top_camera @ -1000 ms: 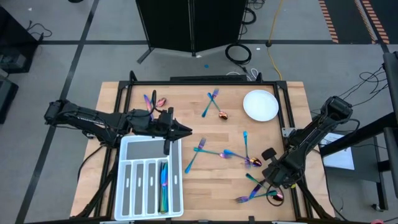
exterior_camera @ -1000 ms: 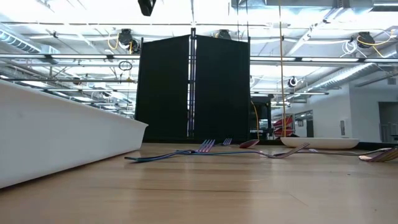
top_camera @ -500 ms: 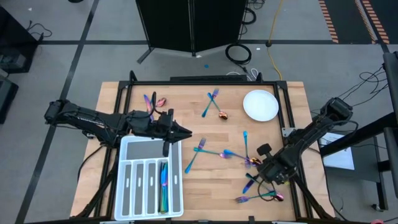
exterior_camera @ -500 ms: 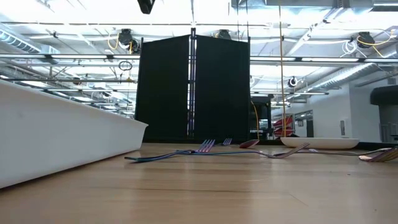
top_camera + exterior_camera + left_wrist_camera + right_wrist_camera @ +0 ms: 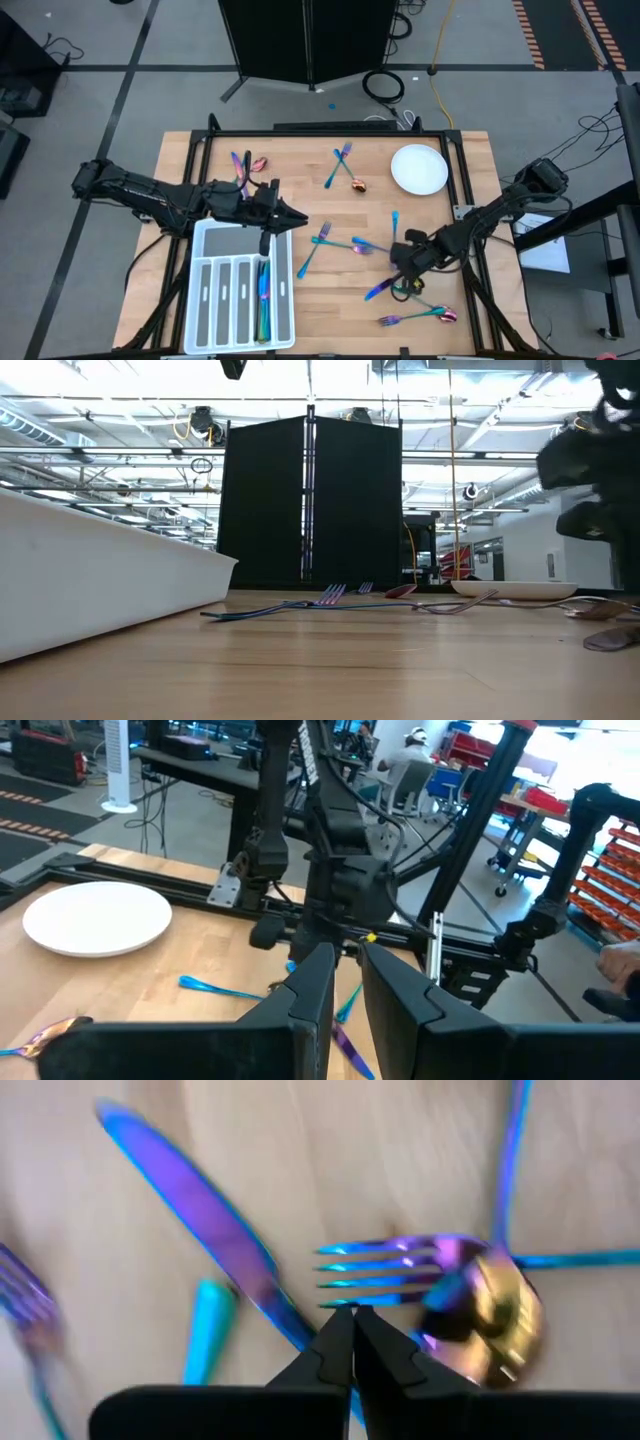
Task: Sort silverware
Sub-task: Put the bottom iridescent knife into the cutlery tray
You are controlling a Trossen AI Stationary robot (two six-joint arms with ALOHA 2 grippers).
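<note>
— Where is the knife point(image 5: 379, 290) held?
— Pinched low over the bench point(image 5: 330, 290) by the right claw point(image 5: 403, 268), its long axis diagonal, blade toward the tray point(image 5: 241, 290).
— The left claw point(image 5: 297, 218)?
— Slightly open above the tray.

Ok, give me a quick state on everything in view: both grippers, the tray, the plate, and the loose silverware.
left gripper: fingers close together, nothing held, over the tray's far edge.
right gripper: shut, low over the table among the cutlery.
tray: some silverware in the right-hand slots, the other slots bare.
plate: nothing on it.
loose silverware: scattered on the table, unsorted.
</note>
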